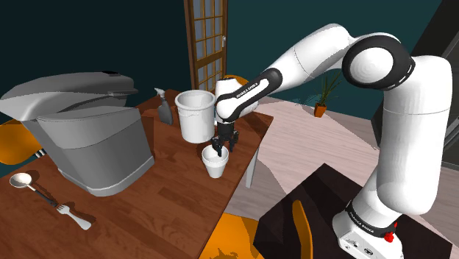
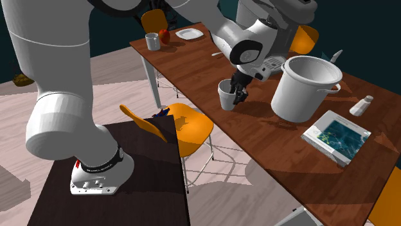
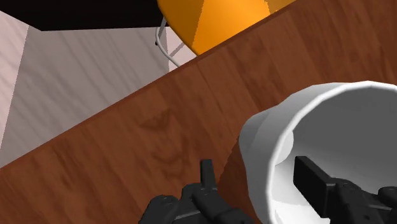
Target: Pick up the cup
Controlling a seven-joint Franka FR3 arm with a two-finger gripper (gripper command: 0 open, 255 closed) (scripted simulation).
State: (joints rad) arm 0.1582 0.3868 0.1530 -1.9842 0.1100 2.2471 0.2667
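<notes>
Near the brown wooden table [image 1: 169,213] edge, just in front of the big white pot [image 1: 196,116] in the shoulder view, we see the small white cup [image 1: 215,168], black gripper [image 1: 221,147] with jaws apart astride its wall; an off-centre squeeze could tip it floorward.

White arm [image 1: 316,51] in a high arc, wrist downward, black tool [image 1: 219,148] low, fingers [image 3: 207,175] apart.

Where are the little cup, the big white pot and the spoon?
cup [image 1: 215,168]: shoulder view, its outer side wall.
big white pot [image 1: 195,121]: shoulder view, its front wall.
spoon [image 1: 20,179]: shoulder view, its bowl.
</notes>
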